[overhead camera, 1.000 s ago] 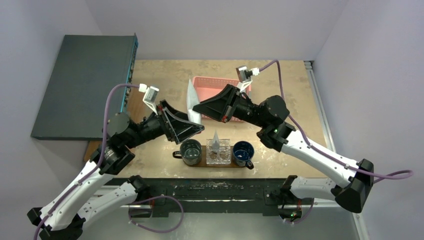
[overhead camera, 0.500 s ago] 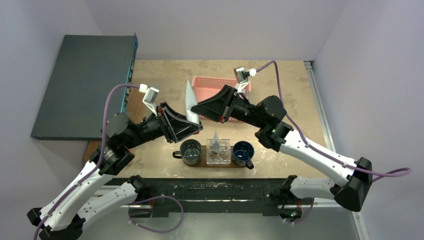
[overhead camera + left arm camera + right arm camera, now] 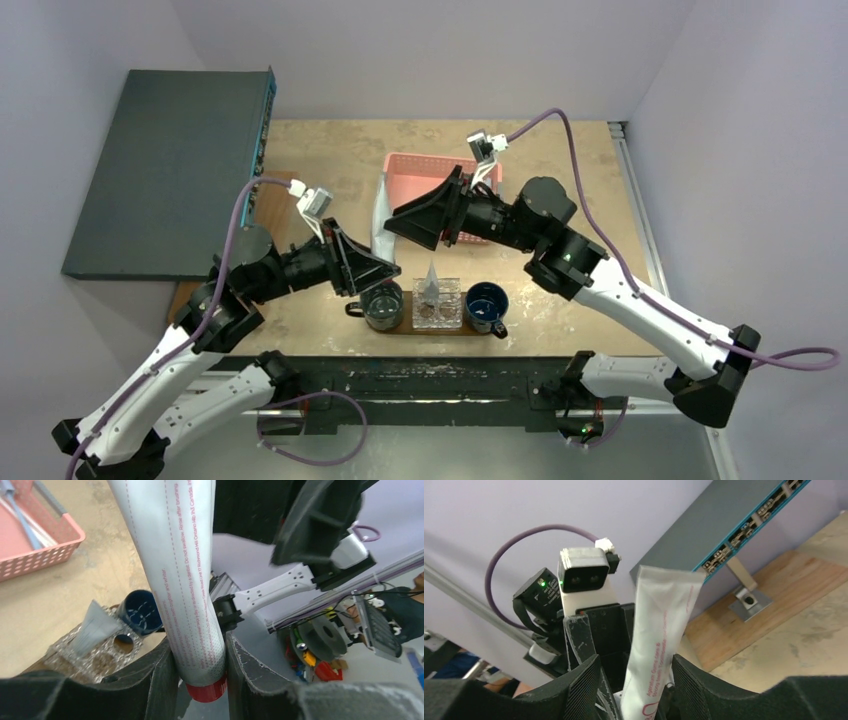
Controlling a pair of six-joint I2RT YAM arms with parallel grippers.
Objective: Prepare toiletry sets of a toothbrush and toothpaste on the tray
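Observation:
A white toothpaste tube [image 3: 175,555] with a red cap hangs cap-down in my left gripper [image 3: 200,647], which is shut on its lower end. From above the tube [image 3: 380,215] rises from the left gripper [image 3: 385,265] above the green mug. My right gripper [image 3: 636,665] stands open around the tube's [image 3: 659,615] upper part, with a gap on one side. The dark tray [image 3: 408,322] lies at the near edge, holding two mugs and a clear holder [image 3: 437,303] with another tube in it. Toothbrushes [image 3: 25,520] lie in the pink basket [image 3: 45,555].
The pink basket [image 3: 440,172] sits behind the right gripper [image 3: 405,222]. A green mug [image 3: 382,304] and a blue mug [image 3: 487,303] flank the clear holder. A grey network switch [image 3: 170,170] fills the far left, beside a wooden board [image 3: 268,205].
My left gripper shut on the tube, then my right gripper opened off it. The left arm has drawn the tube down towards the green mug.

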